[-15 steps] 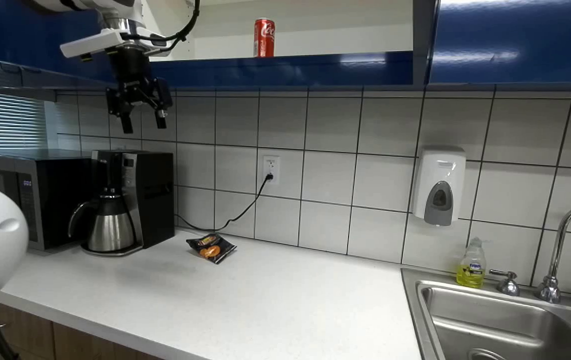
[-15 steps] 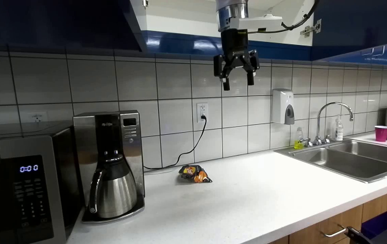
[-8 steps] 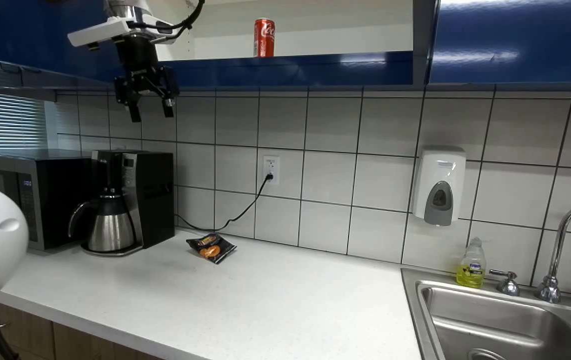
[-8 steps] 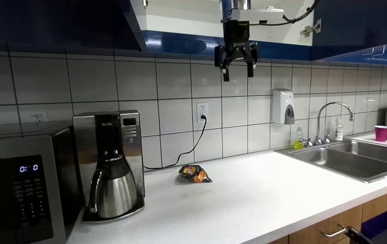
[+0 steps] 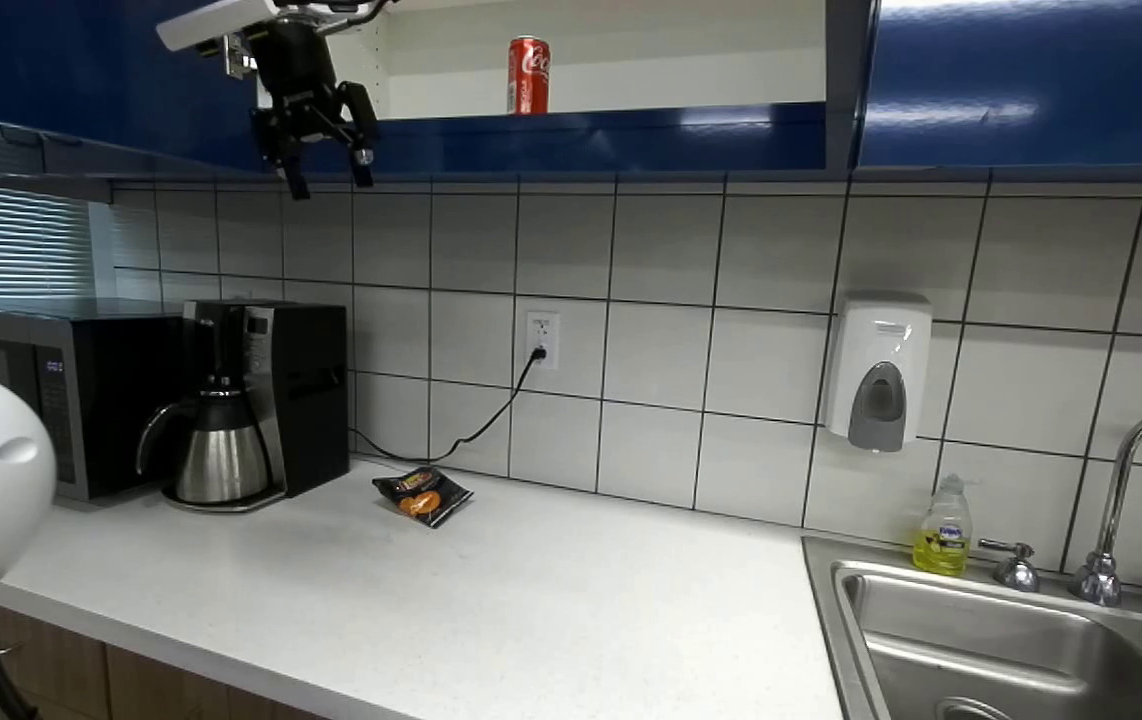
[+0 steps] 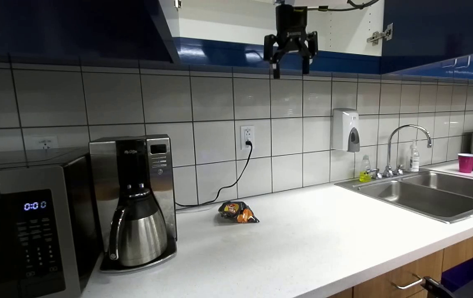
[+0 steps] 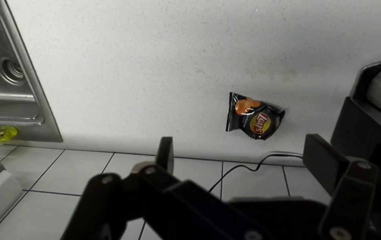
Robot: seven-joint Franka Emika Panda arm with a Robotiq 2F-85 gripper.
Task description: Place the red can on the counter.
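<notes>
The red can [image 5: 529,76] stands upright in the open upper cabinet in an exterior view. It does not show in the other views. The white counter [image 5: 551,600] runs below the cabinets; it also shows in an exterior view [image 6: 294,248] and the wrist view [image 7: 127,76]. My gripper [image 5: 331,183] is open and empty, pointing down, high above the counter. It hangs to the left of the can and lower than it in that view. It also shows in an exterior view [image 6: 290,73] and, with fingers wide apart, in the wrist view [image 7: 239,146].
The blue cabinet edge [image 5: 611,142] runs below the can. A dark chip packet [image 5: 422,495] lies on the counter near the wall. A coffee maker [image 6: 162,198] and microwave [image 6: 17,231] stand at one end, the steel sink [image 5: 821,600] at the other. A soap dispenser [image 5: 881,370] hangs on the wall.
My gripper has risen, and in an exterior view it has also moved to the right and tilted a little. It stays open. The can and the packet have not moved.
</notes>
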